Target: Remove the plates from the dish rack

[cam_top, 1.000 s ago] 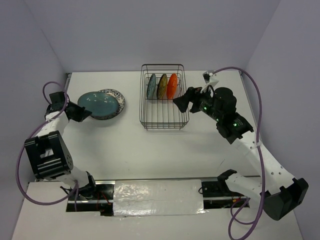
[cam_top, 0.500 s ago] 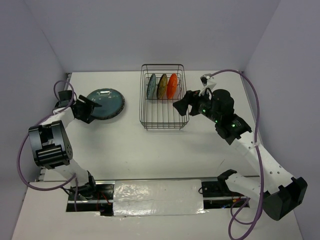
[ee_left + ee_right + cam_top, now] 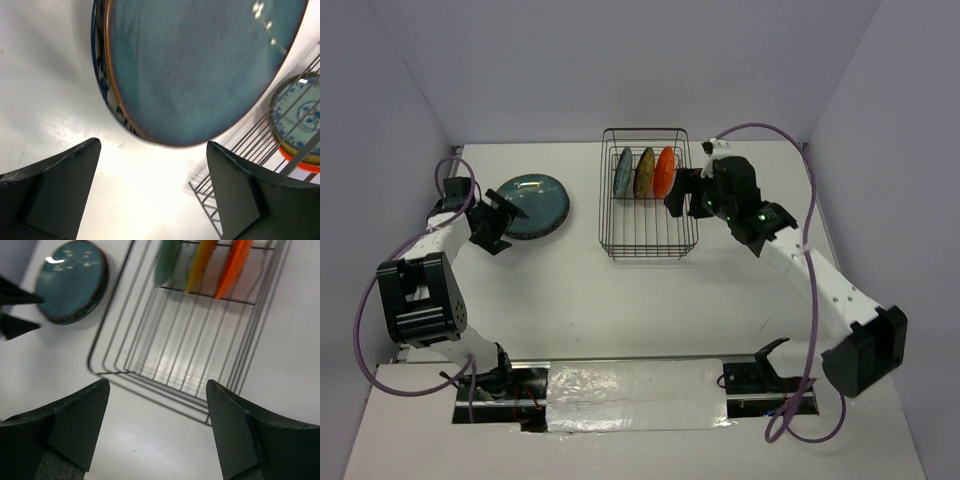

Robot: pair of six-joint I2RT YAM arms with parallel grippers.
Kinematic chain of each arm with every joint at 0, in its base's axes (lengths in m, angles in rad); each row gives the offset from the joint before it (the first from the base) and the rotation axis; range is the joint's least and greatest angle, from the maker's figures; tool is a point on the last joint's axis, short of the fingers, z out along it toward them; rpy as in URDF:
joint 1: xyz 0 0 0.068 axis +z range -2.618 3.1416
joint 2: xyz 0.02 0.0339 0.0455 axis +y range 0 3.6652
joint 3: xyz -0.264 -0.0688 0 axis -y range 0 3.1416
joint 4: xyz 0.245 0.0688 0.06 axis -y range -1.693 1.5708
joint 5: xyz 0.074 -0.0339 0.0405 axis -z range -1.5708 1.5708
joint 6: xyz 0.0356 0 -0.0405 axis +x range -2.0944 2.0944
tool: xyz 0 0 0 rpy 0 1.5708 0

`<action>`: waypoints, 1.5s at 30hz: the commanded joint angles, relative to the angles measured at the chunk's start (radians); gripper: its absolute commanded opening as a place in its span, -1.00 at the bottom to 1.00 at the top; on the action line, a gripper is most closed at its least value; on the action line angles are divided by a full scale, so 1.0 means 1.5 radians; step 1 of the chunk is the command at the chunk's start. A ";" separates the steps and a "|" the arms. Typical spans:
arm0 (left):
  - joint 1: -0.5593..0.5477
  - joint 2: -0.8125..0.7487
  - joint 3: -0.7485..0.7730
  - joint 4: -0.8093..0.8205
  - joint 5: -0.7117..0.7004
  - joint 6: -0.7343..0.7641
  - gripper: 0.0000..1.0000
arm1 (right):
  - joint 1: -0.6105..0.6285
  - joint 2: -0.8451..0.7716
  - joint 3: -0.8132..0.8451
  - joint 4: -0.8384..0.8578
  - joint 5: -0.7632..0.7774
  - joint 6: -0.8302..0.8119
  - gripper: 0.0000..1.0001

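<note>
- Three plates [image 3: 645,172] stand on edge between the prongs at the far end of the dish rack [image 3: 638,228], upright so each rim can be pinched.
- One dark teal plate [image 3: 532,204] lies flat on the bench [image 3: 620,300], left of the rack, stacked on another plate [image 3: 99,70] whose rim shows beneath.
- Left pincer [image 3: 153,150] gapes fully, released, just beside that stack, touching nothing.
- Right pincer [image 3: 678,198] hovers wide open and empty at the rack's right side, near the orange plate [image 3: 666,172], probably the next pick.
</note>
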State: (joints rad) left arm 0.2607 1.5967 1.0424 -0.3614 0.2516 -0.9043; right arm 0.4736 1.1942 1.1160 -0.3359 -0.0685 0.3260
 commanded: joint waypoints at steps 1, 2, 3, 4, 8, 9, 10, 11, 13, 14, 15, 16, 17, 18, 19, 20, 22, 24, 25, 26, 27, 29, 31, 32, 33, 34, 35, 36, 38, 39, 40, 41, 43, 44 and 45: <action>-0.014 -0.063 0.017 -0.079 -0.033 0.053 0.99 | 0.004 0.103 0.095 -0.083 0.128 -0.018 0.70; -0.013 -0.098 0.007 -0.088 -0.039 0.065 0.99 | 0.004 0.128 0.118 -0.094 0.176 -0.016 0.70; -0.014 -0.118 0.004 -0.100 -0.051 0.074 0.99 | 0.005 0.155 0.162 -0.110 0.202 -0.014 0.69; -0.014 -0.138 0.002 -0.123 -0.078 0.082 0.99 | 0.004 0.208 0.182 -0.115 0.220 -0.009 0.68; -0.015 -0.297 -0.012 -0.143 -0.106 0.166 0.99 | 0.005 0.340 0.308 -0.132 0.290 -0.005 0.60; -0.016 -0.323 -0.012 -0.131 -0.092 0.189 0.99 | 0.005 0.364 0.356 -0.132 0.315 -0.005 0.56; -0.019 -0.343 -0.008 -0.129 -0.079 0.215 0.99 | 0.005 0.408 0.378 -0.132 0.329 -0.004 0.53; -0.032 -0.379 0.002 -0.131 -0.076 0.263 0.99 | 0.005 0.429 0.401 -0.134 0.339 -0.004 0.47; -0.056 -0.412 0.006 -0.160 -0.155 0.288 0.99 | 0.007 0.489 0.470 -0.149 0.360 -0.006 0.34; -0.094 -0.450 -0.017 -0.160 -0.196 0.291 0.99 | 0.009 0.509 0.496 -0.164 0.372 -0.002 0.25; -0.109 -0.472 -0.037 -0.134 -0.239 0.294 0.99 | 0.013 0.530 0.546 -0.184 0.398 -0.003 0.23; -0.119 -0.492 -0.060 -0.117 -0.241 0.298 0.99 | 0.015 0.549 0.567 -0.192 0.410 -0.004 0.21; -0.121 -0.521 -0.094 -0.106 -0.238 0.300 0.99 | 0.018 0.583 0.597 -0.196 0.417 -0.008 0.14; -0.122 -0.528 -0.096 -0.115 -0.237 0.302 0.99 | 0.024 0.597 0.611 -0.197 0.424 -0.014 0.12; -0.125 -0.533 -0.088 -0.120 -0.243 0.304 0.99 | 0.026 0.611 0.621 -0.199 0.445 -0.021 0.09; -0.131 -0.542 -0.088 -0.118 -0.249 0.304 0.99 | 0.028 0.639 0.645 -0.206 0.459 -0.023 0.04; -0.132 -0.543 -0.091 -0.115 -0.237 0.307 0.99 | 0.031 0.666 0.665 -0.212 0.475 -0.027 0.00; -0.133 -0.534 -0.091 -0.114 -0.223 0.308 0.99 | 0.034 0.691 0.671 -0.206 0.487 -0.028 -0.11; -0.135 -0.528 -0.089 -0.118 -0.221 0.310 0.99 | 0.037 0.696 0.669 -0.201 0.499 -0.032 -0.21; -0.134 -0.526 -0.087 -0.119 -0.220 0.311 0.99 | 0.041 0.705 0.669 -0.199 0.510 -0.032 -0.22; -0.135 -0.524 -0.086 -0.120 -0.220 0.311 0.99 | 0.043 0.710 0.672 -0.201 0.524 -0.032 -0.23; -0.135 -0.525 -0.087 -0.118 -0.214 0.312 0.99 | 0.050 0.717 0.681 -0.203 0.561 -0.038 -0.27; -0.135 -0.529 -0.088 -0.117 -0.210 0.313 0.99 | 0.053 0.725 0.686 -0.201 0.577 -0.047 -0.27; -0.134 -0.530 -0.088 -0.117 -0.210 0.314 0.99 | 0.055 0.728 0.692 -0.205 0.586 -0.049 -0.27; -0.134 -0.531 -0.088 -0.117 -0.209 0.314 0.99 | 0.054 0.732 0.694 -0.206 0.587 -0.052 -0.29; -0.135 -0.533 -0.089 -0.116 -0.207 0.313 0.99 | 0.053 0.733 0.694 -0.205 0.590 -0.054 -0.31; -0.135 -0.534 -0.090 -0.117 -0.206 0.315 0.99 | 0.055 0.734 0.695 -0.207 0.598 -0.055 -0.40; -0.135 -0.534 -0.090 -0.116 -0.206 0.315 0.99 | 0.055 0.736 0.695 -0.208 0.603 -0.056 -0.42; -0.135 -0.534 -0.090 -0.116 -0.204 0.315 0.99 | 0.058 0.740 0.697 -0.211 0.609 -0.056 -0.49; -0.135 -0.534 -0.090 -0.115 -0.203 0.315 0.99 | 0.058 0.739 0.697 -0.211 0.614 -0.056 -0.52; -0.136 -0.534 -0.090 -0.115 -0.201 0.317 0.99 | 0.058 0.740 0.698 -0.211 0.617 -0.055 -0.59; -0.136 -0.534 -0.090 -0.115 -0.200 0.316 0.99 | 0.059 0.738 0.698 -0.211 0.621 -0.054 -0.60; -0.135 -0.534 -0.090 -0.116 -0.199 0.317 0.99 | 0.060 0.736 0.702 -0.212 0.634 -0.050 -0.67; -0.135 -0.534 -0.090 -0.116 -0.199 0.317 0.99 | 0.060 0.736 0.704 -0.213 0.635 -0.051 -0.69; -0.135 -0.535 -0.090 -0.116 -0.199 0.316 0.99 | 0.063 0.736 0.711 -0.215 0.640 -0.049 -0.70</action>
State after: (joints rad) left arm 0.0616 0.8131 0.9085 -0.5678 -0.0608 -0.4465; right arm 0.5529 2.3028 2.1250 -0.6487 0.8192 0.2497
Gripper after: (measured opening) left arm 0.995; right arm 0.159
